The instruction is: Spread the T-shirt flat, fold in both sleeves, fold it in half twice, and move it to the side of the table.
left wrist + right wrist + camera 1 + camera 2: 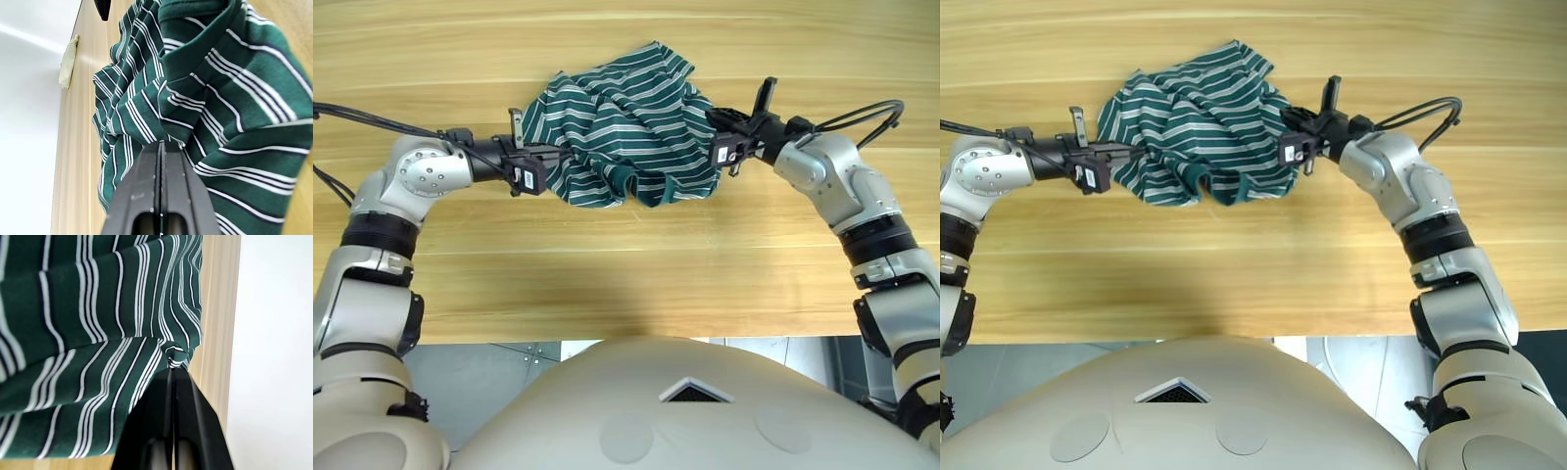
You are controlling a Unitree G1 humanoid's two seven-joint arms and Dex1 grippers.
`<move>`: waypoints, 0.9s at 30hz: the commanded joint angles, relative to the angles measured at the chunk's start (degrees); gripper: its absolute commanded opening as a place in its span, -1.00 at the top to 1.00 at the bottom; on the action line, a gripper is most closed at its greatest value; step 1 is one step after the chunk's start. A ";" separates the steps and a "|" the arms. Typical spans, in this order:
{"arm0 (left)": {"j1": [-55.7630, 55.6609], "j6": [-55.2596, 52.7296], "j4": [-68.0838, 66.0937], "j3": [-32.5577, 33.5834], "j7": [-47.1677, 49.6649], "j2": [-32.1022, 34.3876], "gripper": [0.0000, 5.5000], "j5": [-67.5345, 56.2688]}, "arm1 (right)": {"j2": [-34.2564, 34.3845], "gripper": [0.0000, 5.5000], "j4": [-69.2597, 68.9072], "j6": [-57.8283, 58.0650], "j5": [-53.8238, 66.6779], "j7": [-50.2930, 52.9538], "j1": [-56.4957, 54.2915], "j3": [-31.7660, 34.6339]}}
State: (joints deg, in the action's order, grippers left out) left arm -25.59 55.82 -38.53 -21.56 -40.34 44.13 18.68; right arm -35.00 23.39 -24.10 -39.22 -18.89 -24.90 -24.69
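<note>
At the middle of the pale wooden table [607, 284], the crumpled green, white-striped cotton T-shirt [622, 127] sits bunched between the left gripper [161, 144] and right gripper [172, 368]. Each pinches an opposite edge, apparently to stretch it flat.

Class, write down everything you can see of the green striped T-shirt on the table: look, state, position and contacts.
The dark green T-shirt with thin white stripes, seemingly soft knit fabric, sits crumpled, not spread, on the light wooden table. A plain green collar band shows at its near edge. The left claw pinches its left side and the right claw its right side, both shut on the cloth.
</note>
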 commanded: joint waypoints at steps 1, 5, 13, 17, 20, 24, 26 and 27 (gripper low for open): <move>0.20 -0.14 0.16 0.29 -0.49 0.78 0.99 -0.10 | -0.27 1.00 0.36 0.17 0.35 -0.82 -0.07 0.06; 0.06 -0.20 -0.06 0.12 -0.43 0.50 0.99 0.13 | -0.28 1.00 0.55 0.17 0.38 -0.91 0.02 0.00; -1.21 -1.24 -4.15 -2.70 -2.95 1.03 0.99 4.21 | 0.35 1.00 8.21 -0.09 -3.62 -2.21 -2.23 -4.45; -4.90 -2.87 -11.45 -6.06 -3.00 1.52 0.99 11.25 | -0.66 1.00 12.27 -1.47 -4.81 -4.21 -4.25 -6.39; -6.25 -3.28 -15.64 -8.57 -2.88 1.39 0.99 14.63 | -1.95 1.00 14.41 -1.64 -5.62 -4.71 -4.94 -7.21; -6.04 -4.07 -20.64 -11.54 -1.00 2.70 0.99 18.25 | -6.14 1.00 11.61 -1.88 -4.10 -6.34 -1.42 -5.90; -5.44 -3.92 -21.88 -12.36 0.35 3.85 0.99 19.00 | -8.48 1.00 10.19 -1.69 -2.87 -7.52 0.52 -4.89; -5.14 -3.63 -21.98 -12.55 0.77 4.34 0.99 18.91 | -9.48 1.00 9.77 -1.45 -2.55 -7.82 1.29 -4.49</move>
State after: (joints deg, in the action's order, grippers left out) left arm -35.58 53.67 -57.54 -30.67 -38.23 47.27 32.27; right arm -41.93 32.91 -26.42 -41.70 -23.78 -26.92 -29.32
